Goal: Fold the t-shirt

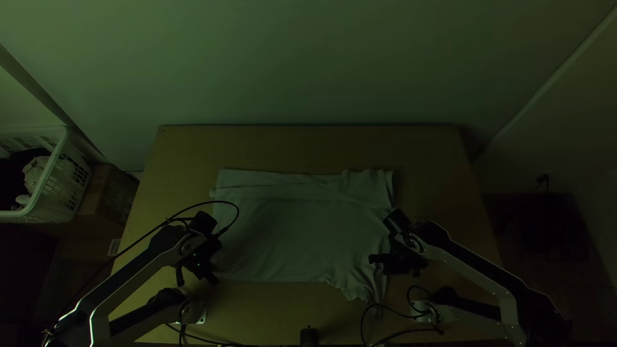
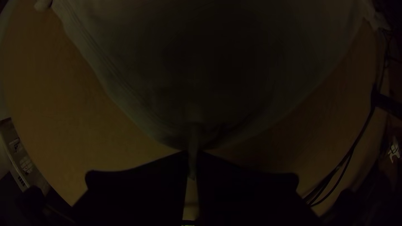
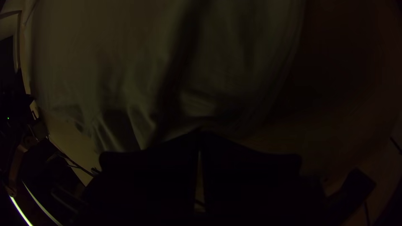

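A pale t-shirt (image 1: pixel 295 231) lies mostly flat across the middle of the table, with a band of folded cloth along its far side and a rumpled part at its near right corner. At its near left corner is my left gripper (image 1: pixel 209 276); in the left wrist view the left gripper (image 2: pixel 191 157) is shut on the t-shirt's corner (image 2: pixel 192 138), a bit of cloth pinched between the fingers. My right gripper (image 1: pixel 379 260) is at the shirt's right edge; the right wrist view has the right gripper (image 3: pixel 199 136) shut on the t-shirt's edge (image 3: pixel 197 109).
Bare wooden table (image 1: pixel 308 146) lies beyond the shirt and along both sides. Off the table's left stands a white basket (image 1: pixel 54 173) holding cloth, near a brown box (image 1: pixel 108 193). Black cables (image 1: pixel 398 331) loop near the table's front edge.
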Action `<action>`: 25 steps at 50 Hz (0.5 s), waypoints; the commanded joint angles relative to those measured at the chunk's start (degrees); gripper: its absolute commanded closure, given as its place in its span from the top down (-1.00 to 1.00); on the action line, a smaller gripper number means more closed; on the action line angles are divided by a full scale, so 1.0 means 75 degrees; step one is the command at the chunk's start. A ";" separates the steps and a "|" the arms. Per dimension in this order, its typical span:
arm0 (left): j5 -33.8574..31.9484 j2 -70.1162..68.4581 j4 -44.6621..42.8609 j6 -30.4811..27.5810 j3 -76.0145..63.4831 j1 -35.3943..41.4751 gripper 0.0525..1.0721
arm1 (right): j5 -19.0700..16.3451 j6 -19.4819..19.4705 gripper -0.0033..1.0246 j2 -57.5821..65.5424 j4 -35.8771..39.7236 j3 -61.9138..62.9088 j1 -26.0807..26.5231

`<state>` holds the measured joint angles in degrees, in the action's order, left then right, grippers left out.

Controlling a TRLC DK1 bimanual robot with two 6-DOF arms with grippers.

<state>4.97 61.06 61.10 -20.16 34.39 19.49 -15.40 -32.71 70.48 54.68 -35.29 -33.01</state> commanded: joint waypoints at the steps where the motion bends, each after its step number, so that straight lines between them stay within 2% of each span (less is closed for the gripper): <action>1: -0.0100 0.0050 -0.0014 -0.0077 0.0325 -0.0313 -0.95 | 0.0120 0.0096 -0.94 -0.0139 0.0022 -0.0299 0.0289; 19: -0.0323 0.0519 -0.0084 -0.0651 0.1485 -0.1461 -0.95 | 0.0155 0.0740 -0.94 -0.0479 0.0948 -0.1096 0.0804; 25: -0.0335 0.0672 -0.0084 -0.0675 0.1696 -0.1532 -0.95 | 0.0459 0.1068 -0.94 -0.0502 0.1358 -0.1436 0.1086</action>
<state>2.94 64.77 60.03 -23.77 45.25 8.78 -13.56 -27.20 67.53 62.72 -43.57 -26.55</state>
